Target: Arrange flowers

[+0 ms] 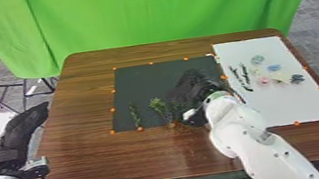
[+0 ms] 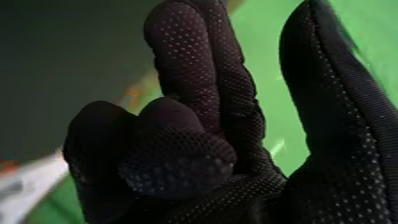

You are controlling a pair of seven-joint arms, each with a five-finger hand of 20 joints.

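You're working before a green curtain (image 1: pixel 173 15), at a brown table (image 1: pixel 76 159) bearing a dark mat (image 1: pixel 159 77) and a white board (image 1: pixel 297 103). Your right hand (image 1: pixel 193 86) is hovering over the mat, some fingers curling, others standing straight; your left hand (image 1: pixel 24 125) is hanging loosely open. Green sprigs (image 1: pixel 157 105) are lying on the mat, probably light, springy, wanting low stem pinches; small flowers (image 1: pixel 274 68) are lying on the board, likely crushing easily.

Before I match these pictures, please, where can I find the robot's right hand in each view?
Head view: the right hand is over the right part of the dark mat, near the white sheet.
Right wrist view: its black glove is close to the camera.
Shared landmark: the green curtain behind.
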